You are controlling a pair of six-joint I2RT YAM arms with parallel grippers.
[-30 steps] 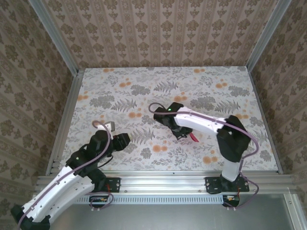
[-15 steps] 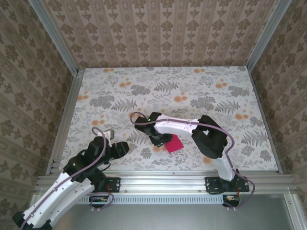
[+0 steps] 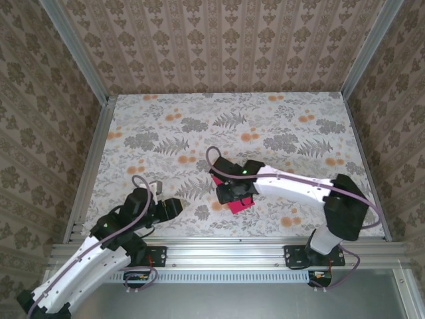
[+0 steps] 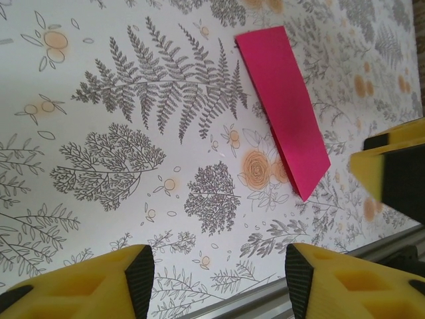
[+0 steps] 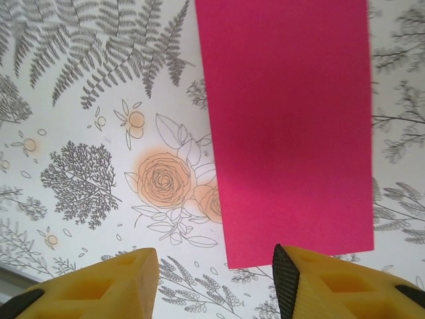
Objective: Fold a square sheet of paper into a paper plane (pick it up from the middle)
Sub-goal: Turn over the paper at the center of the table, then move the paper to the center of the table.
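Magenta paper (image 5: 285, 126) lies flat just ahead of the right gripper (image 5: 216, 269), whose jaws stand apart, empty; it lies ahead-right of the left gripper (image 4: 219, 269), also parted, holding nothing.

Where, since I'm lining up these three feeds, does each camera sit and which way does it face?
Top external: above and behind the robot, facing down on the floral table; left gripper and right gripper show.
Left wrist: on the left wrist, facing obliquely across the table at the magenta-red paper; own yellow fingers below.
Right wrist: on the right wrist, facing almost straight down on the paper; own yellow fingers below.
Shared: both wrist views catch the paper.
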